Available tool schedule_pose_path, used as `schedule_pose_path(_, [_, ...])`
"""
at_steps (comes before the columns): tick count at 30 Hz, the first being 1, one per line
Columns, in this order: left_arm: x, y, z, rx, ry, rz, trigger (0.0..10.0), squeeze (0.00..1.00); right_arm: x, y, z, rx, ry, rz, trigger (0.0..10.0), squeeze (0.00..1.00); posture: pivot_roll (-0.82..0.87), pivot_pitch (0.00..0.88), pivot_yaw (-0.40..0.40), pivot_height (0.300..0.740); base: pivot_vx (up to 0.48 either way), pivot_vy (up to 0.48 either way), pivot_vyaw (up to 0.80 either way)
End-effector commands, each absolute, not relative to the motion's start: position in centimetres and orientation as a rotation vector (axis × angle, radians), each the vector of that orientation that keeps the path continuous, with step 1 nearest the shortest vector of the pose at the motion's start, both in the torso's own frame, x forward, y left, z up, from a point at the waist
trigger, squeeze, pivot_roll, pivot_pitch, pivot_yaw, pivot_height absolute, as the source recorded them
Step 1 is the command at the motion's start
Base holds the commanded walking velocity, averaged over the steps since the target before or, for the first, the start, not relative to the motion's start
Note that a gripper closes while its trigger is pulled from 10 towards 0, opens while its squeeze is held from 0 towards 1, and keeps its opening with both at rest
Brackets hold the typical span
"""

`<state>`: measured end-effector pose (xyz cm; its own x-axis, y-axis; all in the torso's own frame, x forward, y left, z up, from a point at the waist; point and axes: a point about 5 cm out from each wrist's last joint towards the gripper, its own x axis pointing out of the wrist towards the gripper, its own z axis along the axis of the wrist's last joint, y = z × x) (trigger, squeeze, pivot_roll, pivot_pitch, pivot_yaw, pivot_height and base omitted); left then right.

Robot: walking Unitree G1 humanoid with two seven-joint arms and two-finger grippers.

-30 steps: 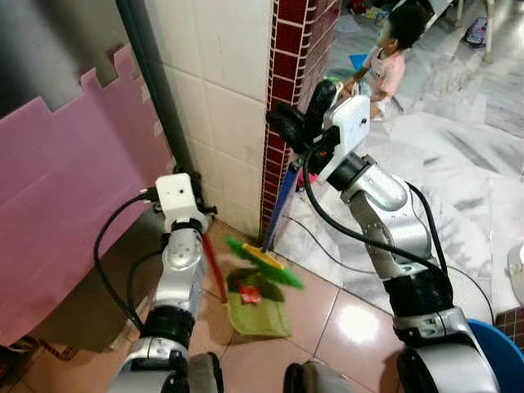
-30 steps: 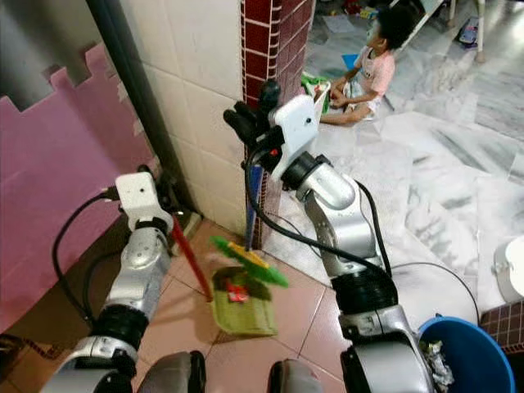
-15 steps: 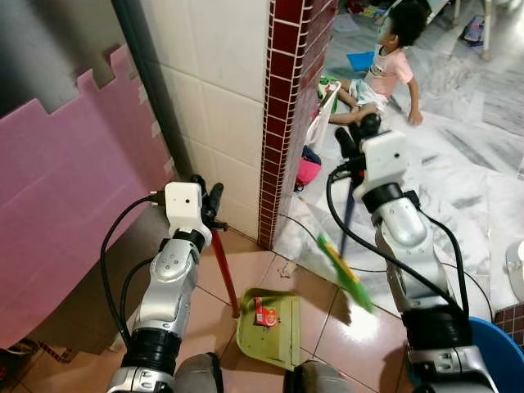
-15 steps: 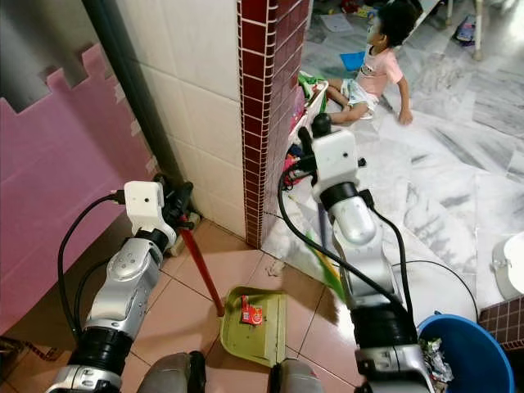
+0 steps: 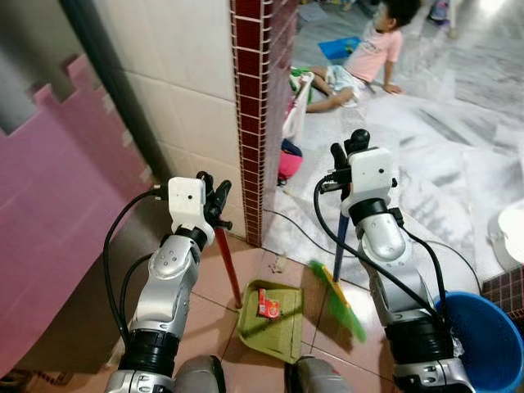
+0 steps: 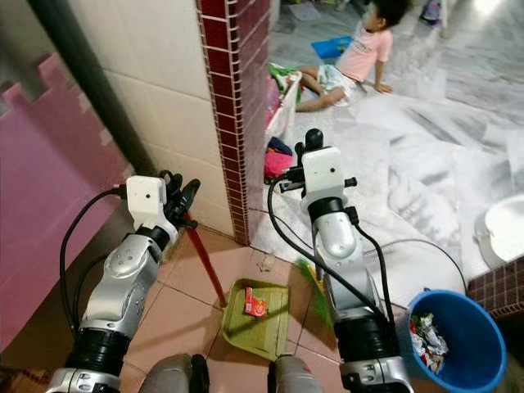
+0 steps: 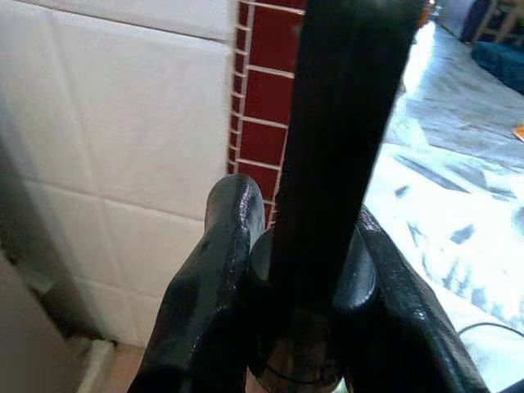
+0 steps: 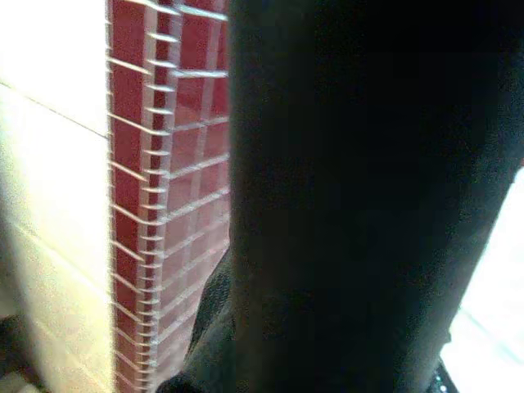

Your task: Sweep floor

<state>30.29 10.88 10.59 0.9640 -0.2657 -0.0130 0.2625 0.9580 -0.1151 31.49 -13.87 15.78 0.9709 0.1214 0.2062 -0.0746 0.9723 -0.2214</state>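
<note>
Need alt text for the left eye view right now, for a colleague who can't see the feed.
The left gripper holds the red handle of a green dustpan resting on the tiled floor with a red wrapper in it, while the right gripper holds a green broom beside it. A blue bin stands at right; a child sits beyond.

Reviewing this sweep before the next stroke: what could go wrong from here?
1. A child sits on the marble floor beyond the broom; a wide stroke by the right gripper could swing toward them.
2. A cable lies on the floor near the brush; the bristles may snag it.
3. The left gripper holds the dustpan by its red handle; tilting could spill the red wrapper.
</note>
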Motion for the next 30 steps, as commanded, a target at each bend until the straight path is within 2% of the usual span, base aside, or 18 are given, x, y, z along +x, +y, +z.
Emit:
schedule_pose_path(1, [29.8, 10.0, 9.7, -0.161, 0.081, -0.297, 10.0, 0.00, 31.8, -14.4, 16.2, -0.214, -0.225, 0.068, 10.0, 0.00, -0.05, 0.107, 0.022, 0.740, 0.000, 0.000, -0.70])
schedule_pose_path(5, [29.7, 9.9, 9.7, -0.164, 0.086, -0.306, 10.0, 0.00, 31.8, -14.4, 16.0, -0.193, -0.216, 0.064, 10.0, 0.00, -0.05, 0.101, 0.021, 0.740, 0.000, 0.000, -0.35])
schedule_pose_path(11, [29.7, 9.8, 9.7, -0.166, 0.093, -0.309, 10.0, 0.00, 31.7, -13.9, 15.5, -0.170, -0.194, 0.067, 10.0, 0.00, -0.05, 0.102, 0.022, 0.740, -0.340, 0.000, 0.00])
schedule_pose_path(17, [29.6, 9.8, 9.8, -0.169, 0.098, -0.309, 10.0, 0.00, 31.7, -13.8, 15.5, -0.155, -0.192, 0.072, 10.0, 0.00, -0.05, 0.105, 0.024, 0.740, -0.401, 0.000, -0.57])
schedule_pose_path(26, [29.6, 10.2, 9.5, -0.153, 0.102, -0.307, 10.0, 0.00, 31.4, -14.1, 14.3, -0.128, -0.159, 0.047, 10.0, 0.00, -0.04, 0.044, 0.030, 0.740, -0.411, 0.000, -0.09])
schedule_pose_path(30, [29.8, 10.4, 9.4, -0.145, 0.103, -0.304, 10.0, 0.00, 31.1, -14.2, 13.6, -0.145, -0.132, 0.043, 10.0, 0.00, -0.04, 0.022, 0.009, 0.740, -0.379, 0.000, 0.00])
